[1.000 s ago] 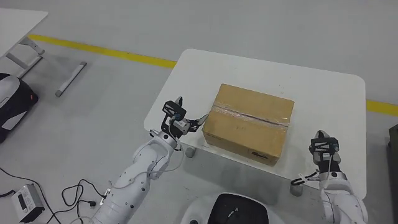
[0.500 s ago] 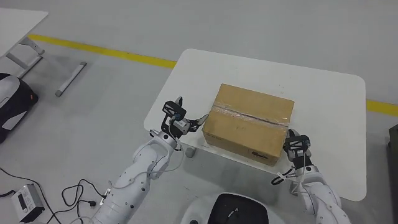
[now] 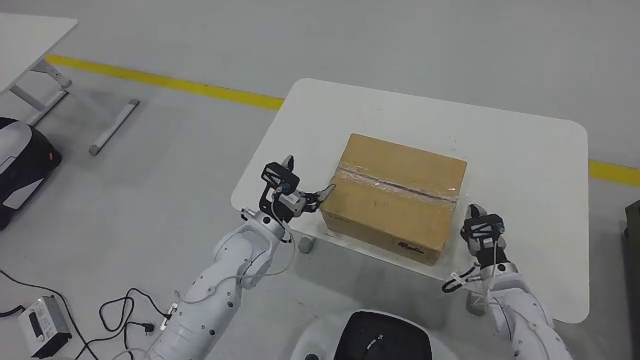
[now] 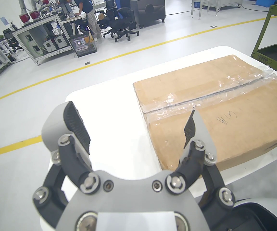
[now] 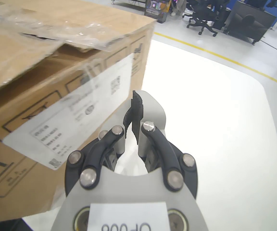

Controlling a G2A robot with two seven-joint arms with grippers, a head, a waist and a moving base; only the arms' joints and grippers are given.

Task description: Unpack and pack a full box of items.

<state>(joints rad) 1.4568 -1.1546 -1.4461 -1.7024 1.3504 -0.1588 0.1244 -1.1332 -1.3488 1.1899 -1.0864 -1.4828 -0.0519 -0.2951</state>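
The white tabletop (image 3: pixel 520 150) carries the taped cardboard box (image 3: pixel 400 195) near its front edge, broad surface showing beyond, the left tool (image 3: pixel 316 198) spread open just beside one end, the right tool (image 5: pixel 135 100) pinched closed beside the other.

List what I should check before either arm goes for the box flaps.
1. Box flat on the table: ok, though close to the robot-side edge.
2. Left gripper open, at the box's end: ok.
3. Left gripper touching the box: cannot tell.
4. Right gripper open: not ok, it is shut beside the box's labelled side.
5. Top seam free of tape: not ok; tape runs along it, torn at the right gripper's end.
6. Contents: cannot tell, flaps closed.
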